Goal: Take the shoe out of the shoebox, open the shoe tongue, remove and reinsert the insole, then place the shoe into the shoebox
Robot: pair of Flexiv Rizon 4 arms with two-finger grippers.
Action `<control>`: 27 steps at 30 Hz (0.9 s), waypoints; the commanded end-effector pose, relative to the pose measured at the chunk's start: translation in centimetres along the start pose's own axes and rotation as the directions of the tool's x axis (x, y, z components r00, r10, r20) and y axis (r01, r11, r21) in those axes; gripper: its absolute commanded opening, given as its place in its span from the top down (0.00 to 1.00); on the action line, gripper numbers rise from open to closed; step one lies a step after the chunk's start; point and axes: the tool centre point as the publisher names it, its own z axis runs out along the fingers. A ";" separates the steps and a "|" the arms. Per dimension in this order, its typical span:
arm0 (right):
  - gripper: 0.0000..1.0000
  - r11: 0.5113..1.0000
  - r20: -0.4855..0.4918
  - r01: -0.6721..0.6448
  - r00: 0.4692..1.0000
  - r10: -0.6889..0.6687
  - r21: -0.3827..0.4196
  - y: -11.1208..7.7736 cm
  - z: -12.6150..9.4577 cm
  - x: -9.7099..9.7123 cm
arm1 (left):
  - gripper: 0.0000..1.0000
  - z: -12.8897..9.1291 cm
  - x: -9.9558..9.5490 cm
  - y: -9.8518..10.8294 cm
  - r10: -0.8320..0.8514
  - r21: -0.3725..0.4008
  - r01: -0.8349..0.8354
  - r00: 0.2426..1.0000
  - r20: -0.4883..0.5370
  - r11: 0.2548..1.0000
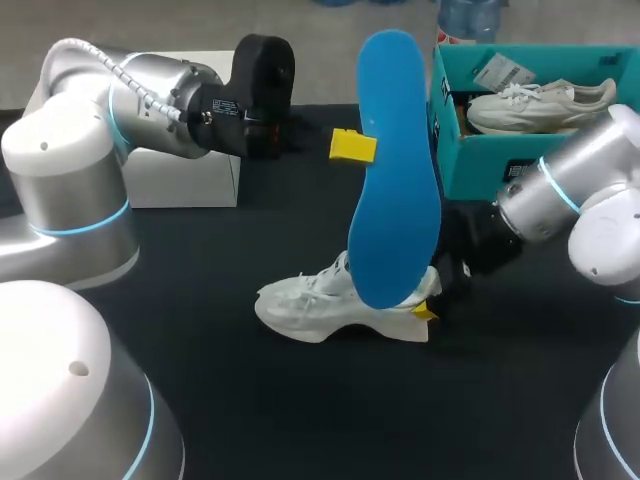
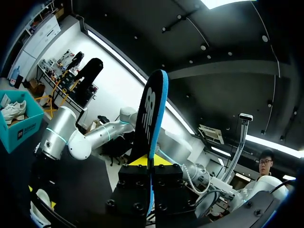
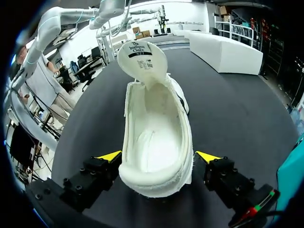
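left gripper: pinching blue insole, held up on end
right gripper: clamped on white shoe heel, tongue flipped open
shoebox: second shoe inside

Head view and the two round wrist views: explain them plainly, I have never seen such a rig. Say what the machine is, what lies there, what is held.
The machine is two robot arms at a black table. The head view looks down from above and behind: the left arm enters at the left, the right arm at the right. Each round picture comes from a camera on one arm's wrist, looking forward. The left arm's two yellow-tipped fingers pinch a blue insole, held upright in the air. The right arm's fingers grip the heel of a white shoe standing on the table, its tongue folded open. A teal shoebox holding a second shoe and a white box also stand there.
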 end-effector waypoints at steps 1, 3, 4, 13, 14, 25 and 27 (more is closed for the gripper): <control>0.00 0.988 -0.031 -0.016 0.999 0.021 0.157 0.4 -0.6 -0.3 | 1.00 0.0 0.0 0.1 0.001 0.001 -0.001 1.000 0.000 1.000; 0.00 0.981 -0.044 -0.028 0.998 0.037 0.190 0.6 -0.8 -0.2 | 1.00 0.0 0.0 0.1 0.001 0.001 -0.001 1.000 0.000 1.000; 0.00 0.973 -0.051 -0.044 0.997 0.057 0.228 0.8 -1.1 -0.1 | 1.00 0.0 0.0 0.1 0.001 0.001 -0.001 1.000 0.000 1.000; 0.00 0.906 -0.019 -0.100 0.993 0.118 0.411 2.2 -2.9 0.8 | 1.00 0.0 0.0 0.1 0.001 0.001 -0.001 1.000 0.000 1.000; 0.00 0.903 -0.012 -0.103 0.993 0.119 0.418 2.2 -3.0 0.8 | 1.00 0.0 0.0 0.1 0.001 0.001 -0.001 1.000 0.000 1.000; 0.00 0.869 0.027 -0.098 0.995 0.097 0.485 2.6 -4.2 1.1 | 1.00 0.0 0.0 0.1 0.001 0.001 -0.001 1.000 0.000 1.000; 0.00 0.857 0.031 -0.097 0.995 0.094 0.506 2.8 -4.5 1.1 | 1.00 0.0 0.0 0.1 0.001 0.001 -0.001 1.000 0.000 1.000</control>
